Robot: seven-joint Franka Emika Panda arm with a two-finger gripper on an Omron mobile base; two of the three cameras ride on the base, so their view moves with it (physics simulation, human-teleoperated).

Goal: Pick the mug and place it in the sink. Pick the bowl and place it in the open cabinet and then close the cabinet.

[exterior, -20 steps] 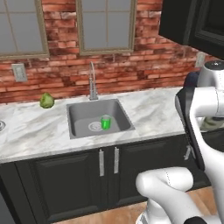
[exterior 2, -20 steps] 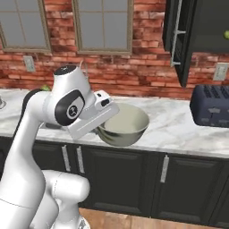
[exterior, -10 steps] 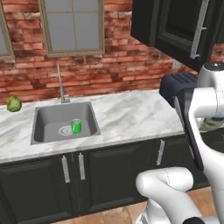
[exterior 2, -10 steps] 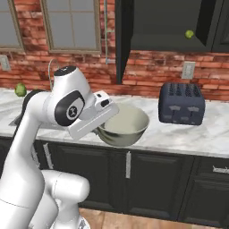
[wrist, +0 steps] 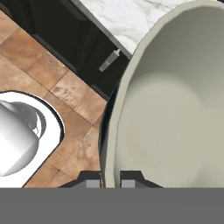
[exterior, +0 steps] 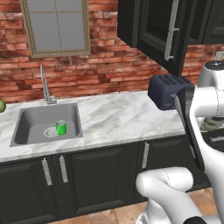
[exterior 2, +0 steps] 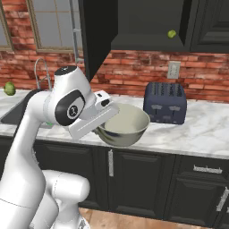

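My gripper (exterior 2: 106,119) is shut on the near rim of the grey-green bowl (exterior 2: 126,123), holding it level in front of the counter edge. In the hand view the fingertips (wrist: 92,182) pinch the rim of the bowl (wrist: 175,118), whose cream inside is on the right. The cabinet (exterior 2: 147,20) stands open above and beyond the bowl, its door (exterior 2: 95,33) swung out to the left. From the left base view the cabinet door (exterior: 159,33) shows its silver bar handle. The green mug (exterior: 61,127) stands upright in the sink (exterior: 30,118).
A dark blue toaster (exterior 2: 165,102) sits on the marble counter (exterior 2: 201,129) right behind the bowl. A small green ball (exterior 2: 171,33) lies on the cabinet shelf. A leafy green ball (exterior 2: 10,88) rests far left by the faucet (exterior: 45,85). Low black doors (wrist: 78,39) line the counter front.
The base has driven to the right, so the sink slid left in both views and the open cabinet and toaster came closer. The bowl stays in my grip.
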